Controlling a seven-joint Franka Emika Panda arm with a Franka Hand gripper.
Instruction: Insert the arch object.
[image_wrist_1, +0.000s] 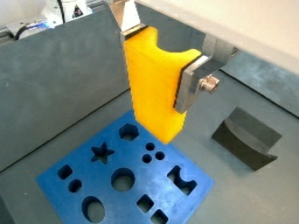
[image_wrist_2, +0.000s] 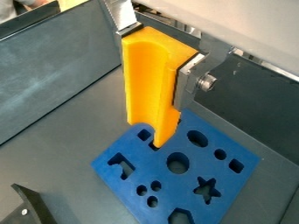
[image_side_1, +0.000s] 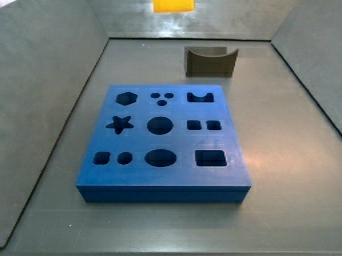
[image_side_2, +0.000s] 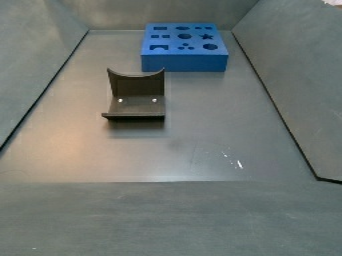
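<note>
Grey metal walls ring a dull grey desk (image_side_2: 174, 150), its floor faintly reflective in both side views.

Nearest the wrist cameras is the gripper (image_wrist_1: 158, 48), hanging high above the floor. Its silver fingers (image_wrist_1: 191, 83) are pinched on a tall bright orange bar (image_wrist_1: 155, 83), which stands upright between them with its lower end free in the air; in the opposite wrist view (image_wrist_2: 156, 74) the same clamp shows, one plate flat against the bar's side with a round bolt head on it. In a side view only the bar's bottom edge (image_side_1: 175, 5) peeks in at the upper border of the frame, and the gripper itself is out of sight there.

Below the bar lies a blue board (image_wrist_1: 122, 171) cut with many shaped holes: a star, a hexagon, circles, squares, three small dots and an arch-shaped opening. It rests flat on the desk and none of its holes holds a piece in any view (image_side_1: 163, 140).

Farther off is a dark olive-brown stand with a curved notch, sitting on the desk floor well apart from the board and untouched by the gripper. A side view shows it beyond the board's far edge, near the back wall (image_side_1: 210, 62); a wrist view catches it off to the side of the board (image_wrist_1: 246, 137).
</note>
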